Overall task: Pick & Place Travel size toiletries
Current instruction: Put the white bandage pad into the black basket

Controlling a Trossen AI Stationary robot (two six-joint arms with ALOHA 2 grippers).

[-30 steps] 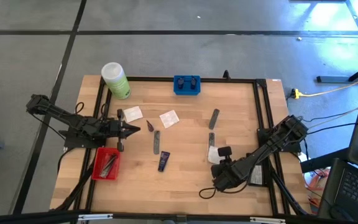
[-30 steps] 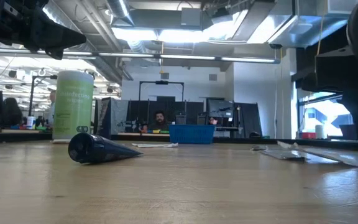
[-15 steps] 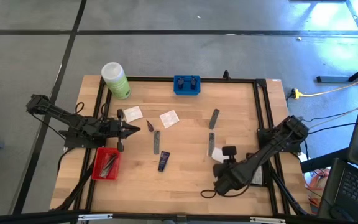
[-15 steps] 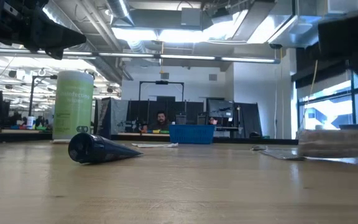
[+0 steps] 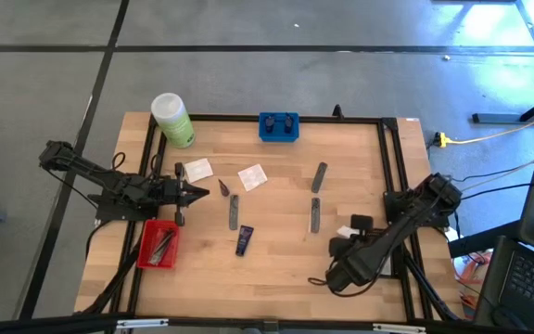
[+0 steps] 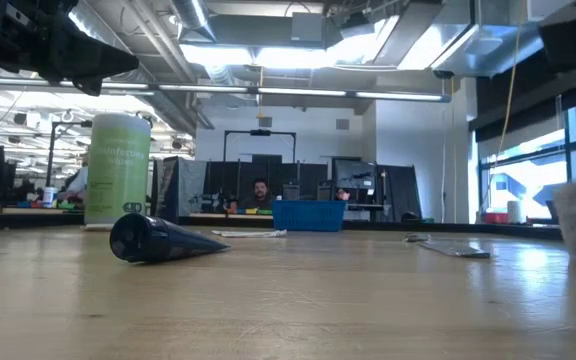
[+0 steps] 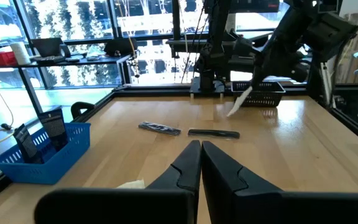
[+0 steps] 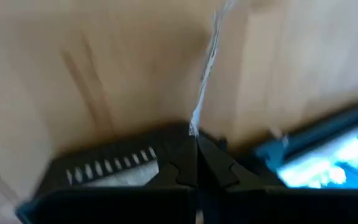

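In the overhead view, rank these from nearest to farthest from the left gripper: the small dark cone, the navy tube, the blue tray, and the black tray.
From the left gripper:
1. Small dark cone, just ahead of its tip.
2. Navy tube, toward the table's near edge.
3. Blue tray, at the far edge.
4. Black tray, on the right side by the right arm.

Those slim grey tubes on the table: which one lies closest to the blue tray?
The grey tube right of the white sachets lies closest to the blue tray; the other two grey tubes lie farther down the table.
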